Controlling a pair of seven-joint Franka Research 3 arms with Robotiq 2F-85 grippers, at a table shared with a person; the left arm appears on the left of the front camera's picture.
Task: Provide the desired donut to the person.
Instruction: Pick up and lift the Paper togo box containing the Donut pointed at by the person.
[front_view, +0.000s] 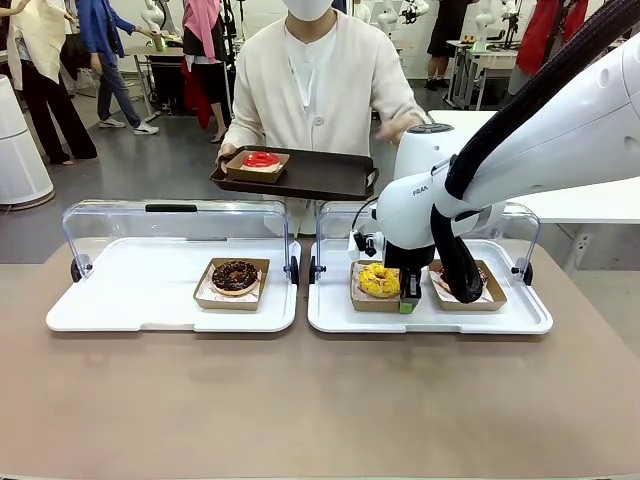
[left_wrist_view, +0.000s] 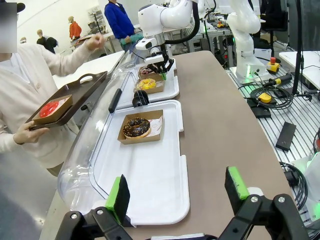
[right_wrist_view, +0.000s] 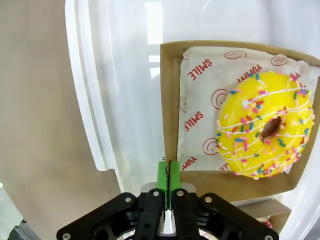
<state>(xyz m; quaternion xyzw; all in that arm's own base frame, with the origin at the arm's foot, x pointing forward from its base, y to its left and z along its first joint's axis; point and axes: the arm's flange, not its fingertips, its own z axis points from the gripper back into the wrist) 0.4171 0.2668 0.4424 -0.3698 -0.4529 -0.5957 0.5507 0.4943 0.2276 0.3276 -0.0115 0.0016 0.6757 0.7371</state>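
front view, worktop (front_view: 320, 400) across the lower frame. two white trays side by side, each with a clear lid swung up behind it: left white tray (front_view: 130, 300), right white tray (front_view: 500, 318).
- left white tray: chocolate donut (front_view: 235, 276) in its own cardboard holder, near the tray's right end.
- right white tray: yellow sprinkled donut (front_view: 379, 280) on printed paper in a cardboard tray (right_wrist_view: 172, 105), left part of the white tray. just right of it a second cardboard holder (front_view: 492, 292), its donut mostly hidden by the arm's black cable.
- right gripper (front_view: 409, 297): down at the right edge of the yellow donut's cardboard tray. right wrist view: green fingers (right_wrist_view: 163, 175) pressed together at a corner of that tray, pinching its rim. donut itself not touched.
- left gripper (left_wrist_view: 177, 187): left wrist view, fingers wide apart, nothing between them, held up off the left end of the left white tray, pointing nearly level toward it, well apart from the chocolate donut.
- person (front_view: 320, 90): top centre, far side of the worktop, holding a dark serving tray (front_view: 320, 172) above the lids. on it a red donut (front_view: 262, 159) in a cardboard holder, at the tray's left end. one hand at the tray's left edge; other hand (front_view: 400, 125) raised at the right, blurred.
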